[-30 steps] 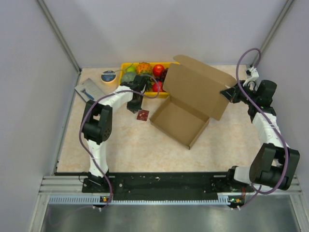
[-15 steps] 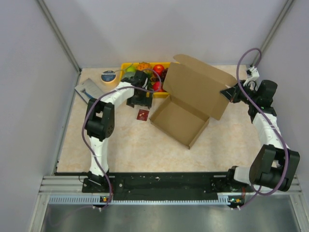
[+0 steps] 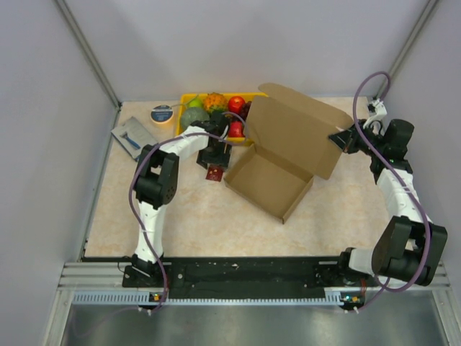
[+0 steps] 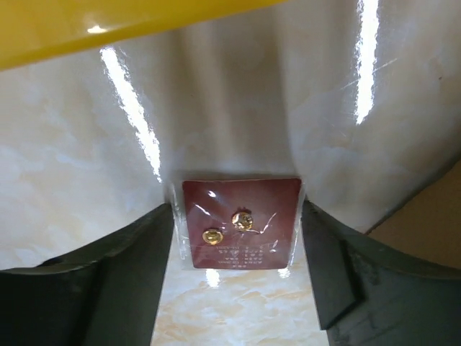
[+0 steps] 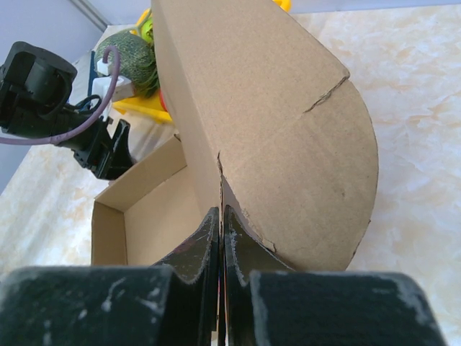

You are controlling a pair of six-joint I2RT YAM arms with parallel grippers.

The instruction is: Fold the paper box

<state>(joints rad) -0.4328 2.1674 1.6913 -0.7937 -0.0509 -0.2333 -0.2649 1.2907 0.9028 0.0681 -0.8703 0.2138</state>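
Half done, seemingly: the paper box [image 3: 268, 180] has walls up, lid unclosed (right gripper [image 5: 220, 223] pinches its flap; left gripper [image 4: 238, 245] gapes astride a red card [image 4: 240, 220], gripping nothing).

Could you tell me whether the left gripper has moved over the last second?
Yes. In the top view the left gripper has shifted right, toward the paper box, and now straddles the small red packet.

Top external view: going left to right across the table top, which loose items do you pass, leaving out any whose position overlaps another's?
blue-grey flat packet → tape roll → small red card → paper box
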